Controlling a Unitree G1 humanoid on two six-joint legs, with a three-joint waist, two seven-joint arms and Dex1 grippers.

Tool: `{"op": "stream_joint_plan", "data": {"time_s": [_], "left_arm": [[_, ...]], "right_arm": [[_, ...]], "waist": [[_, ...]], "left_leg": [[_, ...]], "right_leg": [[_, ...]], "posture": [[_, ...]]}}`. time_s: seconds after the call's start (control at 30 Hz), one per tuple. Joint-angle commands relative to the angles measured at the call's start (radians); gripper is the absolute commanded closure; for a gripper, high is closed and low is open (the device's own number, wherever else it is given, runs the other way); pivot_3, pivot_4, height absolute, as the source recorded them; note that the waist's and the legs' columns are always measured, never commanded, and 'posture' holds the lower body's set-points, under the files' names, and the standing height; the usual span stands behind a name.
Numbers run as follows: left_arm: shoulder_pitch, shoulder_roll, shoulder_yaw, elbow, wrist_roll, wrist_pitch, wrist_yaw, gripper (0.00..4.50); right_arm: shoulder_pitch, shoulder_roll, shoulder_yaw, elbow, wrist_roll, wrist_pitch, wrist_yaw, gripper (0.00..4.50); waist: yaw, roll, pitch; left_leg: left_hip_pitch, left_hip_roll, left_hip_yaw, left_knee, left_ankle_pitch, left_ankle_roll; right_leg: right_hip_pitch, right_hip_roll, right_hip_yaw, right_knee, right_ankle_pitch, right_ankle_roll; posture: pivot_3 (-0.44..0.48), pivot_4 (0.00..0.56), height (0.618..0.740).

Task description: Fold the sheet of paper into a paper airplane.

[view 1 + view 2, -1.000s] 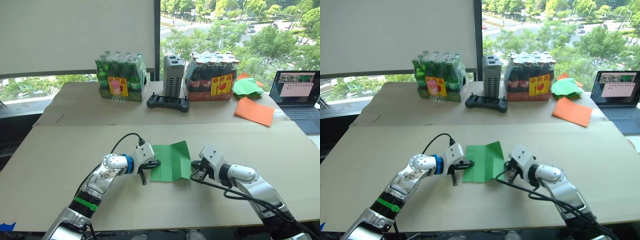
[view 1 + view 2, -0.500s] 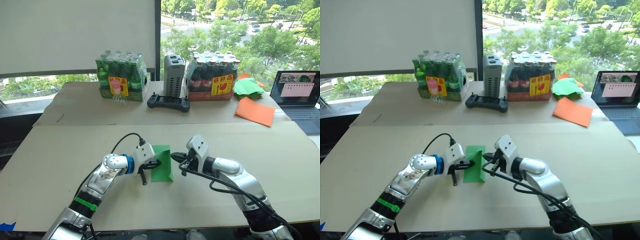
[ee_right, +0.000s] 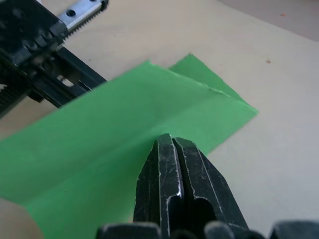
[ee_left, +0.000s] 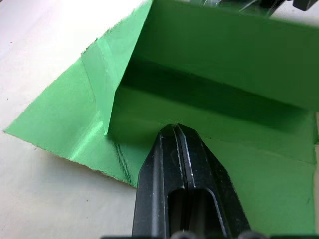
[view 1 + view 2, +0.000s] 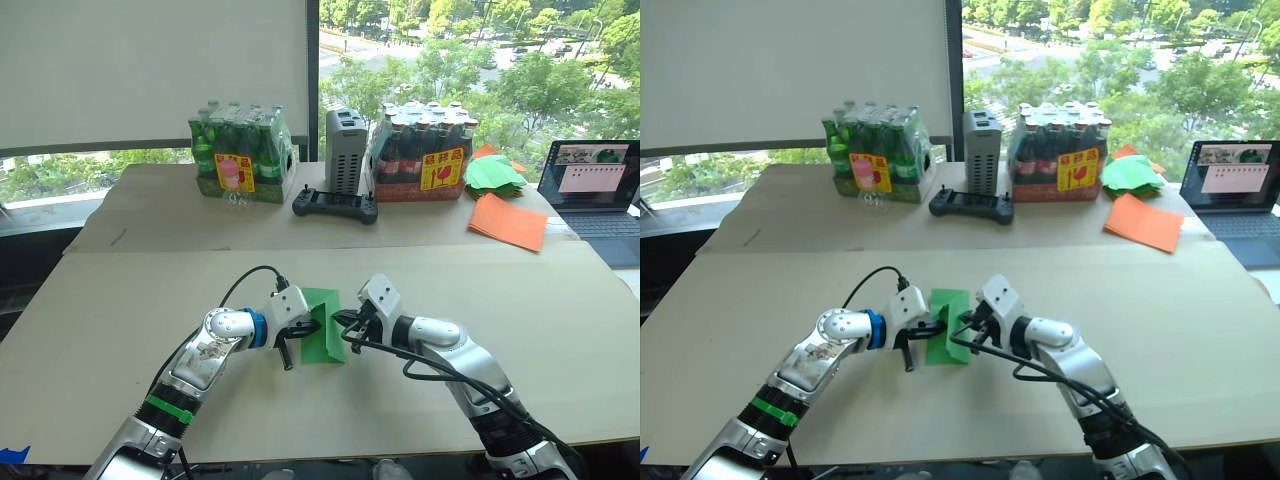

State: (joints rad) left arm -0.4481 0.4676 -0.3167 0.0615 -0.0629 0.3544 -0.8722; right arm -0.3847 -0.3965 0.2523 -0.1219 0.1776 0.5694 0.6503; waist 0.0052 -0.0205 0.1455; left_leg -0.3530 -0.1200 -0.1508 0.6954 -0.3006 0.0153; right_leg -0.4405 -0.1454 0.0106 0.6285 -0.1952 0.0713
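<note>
The sheet of paper [image 5: 324,338], bright green, lies on the tan table [image 5: 120,300] folded over on itself, its upper flap [image 4: 234,45] raised above the lower layer. My left gripper [image 5: 303,330] is shut, its fingertips [image 4: 174,130] resting on the lower layer at the sheet's left side. From the right, my right gripper [image 5: 346,323] is shut against the flap's outer face, pushing it leftward. The two grippers are close together, the paper between them. The paper airplane shape has not formed.
Along the back stand a pack of green bottles [image 5: 243,153], a grey box [image 5: 346,150], a black controller [image 5: 335,205] and a pack of dark bottles [image 5: 420,153]. Back right hold a heap of green papers [image 5: 495,173], orange sheets [image 5: 508,222] and a laptop [image 5: 598,195].
My right gripper has swung leftward with the sheet's right edge, turning the flat open sheet into a narrow folded strip. The left gripper has stayed in place.
</note>
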Motion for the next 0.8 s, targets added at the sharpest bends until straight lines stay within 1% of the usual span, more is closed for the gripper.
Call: {"op": "stream_joint_plan", "data": {"time_s": [0.03, 0.23, 0.37, 0.57, 0.7, 0.8], "left_arm": [[0.002, -0.002, 0.007, 0.010, 0.010, 0.029, 0.012, 4.50], [0.010, -0.004, 0.023, 0.007, 0.004, 0.047, 0.013, 4.50], [0.016, 0.002, 0.030, -0.001, 0.000, 0.057, 0.012, 4.50], [0.032, 0.017, 0.057, -0.036, -0.016, 0.092, 0.017, 4.50], [0.027, 0.033, 0.104, -0.063, -0.036, 0.122, 0.025, 4.50], [0.023, 0.065, 0.147, -0.096, -0.056, 0.143, 0.015, 4.50]], "right_arm": [[-0.023, -0.003, -0.010, -0.014, -0.006, -0.046, 0.018, 4.49], [-0.070, 0.065, 0.037, 0.048, -0.034, -0.083, 0.010, 4.49], [-0.099, 0.100, 0.047, 0.093, -0.054, -0.104, 0.001, 4.49], [-0.131, 0.139, 0.104, 0.191, -0.116, -0.116, -0.005, 4.49], [-0.141, 0.155, 0.115, 0.246, -0.140, -0.098, -0.004, 4.49], [-0.153, 0.171, 0.124, 0.290, -0.161, -0.091, -0.015, 4.49]], "waist": [[0.000, 0.000, 0.000], [-0.011, 0.000, 0.000], [-0.015, 0.000, 0.000], [-0.022, 0.000, 0.000], [-0.024, 0.000, 0.000], [-0.027, 0.000, 0.000]], "left_leg": [[0.000, 0.000, 0.000, 0.000, 0.000, 0.000], [0.000, 0.000, 0.000, 0.000, 0.000, 0.000], [0.000, 0.000, 0.000, 0.000, 0.000, 0.000], [0.000, 0.000, 0.000, 0.000, 0.000, -0.001], [0.000, 0.000, 0.000, 0.000, 0.000, -0.001], [0.000, 0.000, 0.000, -0.001, 0.001, -0.001]], "right_leg": [[0.000, 0.000, 0.000, 0.000, 0.000, 0.000], [0.000, 0.000, 0.000, 0.000, 0.000, 0.000], [0.000, 0.000, 0.000, 0.000, 0.000, 0.000], [-0.001, 0.000, 0.000, 0.001, 0.000, 0.000], [-0.002, 0.000, 0.001, 0.001, 0.000, 0.000], [-0.002, 0.001, 0.001, 0.001, 0.000, 0.000]], "posture": [[0.000, 0.150, 0.707], [0.000, 0.150, 0.707], [0.000, 0.150, 0.707], [0.000, 0.150, 0.707], [0.000, 0.150, 0.707], [0.000, 0.150, 0.707]]}}
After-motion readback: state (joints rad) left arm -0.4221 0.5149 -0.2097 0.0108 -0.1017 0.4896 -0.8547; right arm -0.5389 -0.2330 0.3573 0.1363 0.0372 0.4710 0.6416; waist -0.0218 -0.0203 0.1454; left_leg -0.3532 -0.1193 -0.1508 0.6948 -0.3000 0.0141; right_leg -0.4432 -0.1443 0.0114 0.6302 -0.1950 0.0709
